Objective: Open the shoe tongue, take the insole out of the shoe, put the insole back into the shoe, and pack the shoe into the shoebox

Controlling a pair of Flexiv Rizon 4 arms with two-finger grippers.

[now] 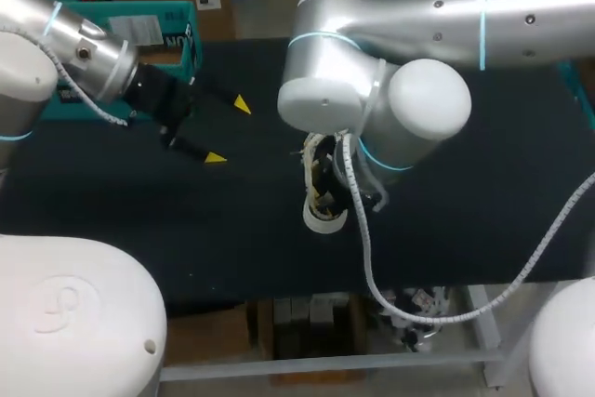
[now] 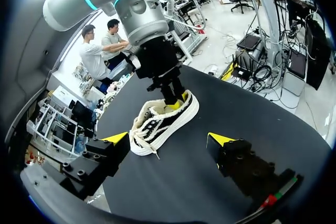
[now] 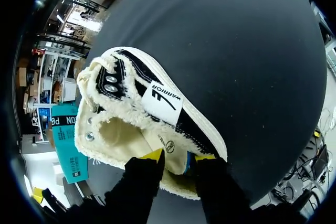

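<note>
The shoe (image 2: 164,119) is lying on the surface (image 1: 465,183), toe away from the robot, the right end effector (image 3: 180,157) sitting in its heel (grip cannot be told), the left end effector (image 1: 229,130) hovering spread apart alongside.

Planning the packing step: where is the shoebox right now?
In the head view the teal shoebox sits at the far left corner of the table, just behind the open left gripper, well apart from the shoe in the right gripper.
</note>
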